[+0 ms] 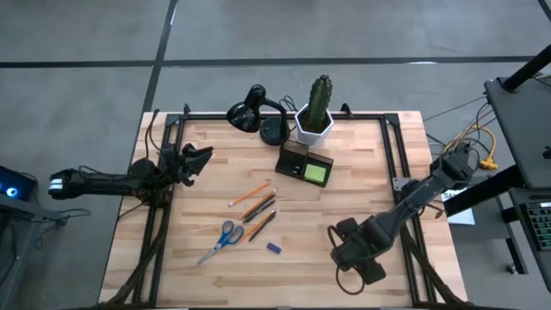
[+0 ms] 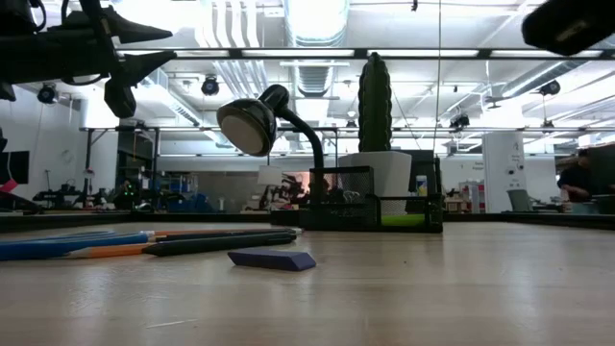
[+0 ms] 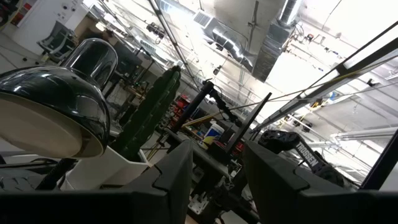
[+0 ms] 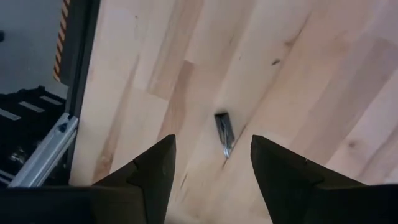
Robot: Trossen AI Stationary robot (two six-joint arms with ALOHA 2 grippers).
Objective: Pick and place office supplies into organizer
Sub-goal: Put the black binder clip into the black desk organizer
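My open, empty right gripper (image 4: 211, 165) hovers over a small dark clip (image 4: 224, 133) on bare wooden table (image 1: 344, 207), lamp (image 1: 248, 114) and cactus (image 1: 319, 99) far behind.

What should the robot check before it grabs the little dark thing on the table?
1. Right gripper open: ok, fingers spread apart.
2. Small dark clip lined up between the fingers: ok, it lies just ahead of the gap.
3. Nothing crowding the clip: ok, bare wood around it.
4. Left gripper out of the way: ok, at the table's far left, open and empty.
5. Organizer has room: cannot tell; the green sticky pad fills one compartment.
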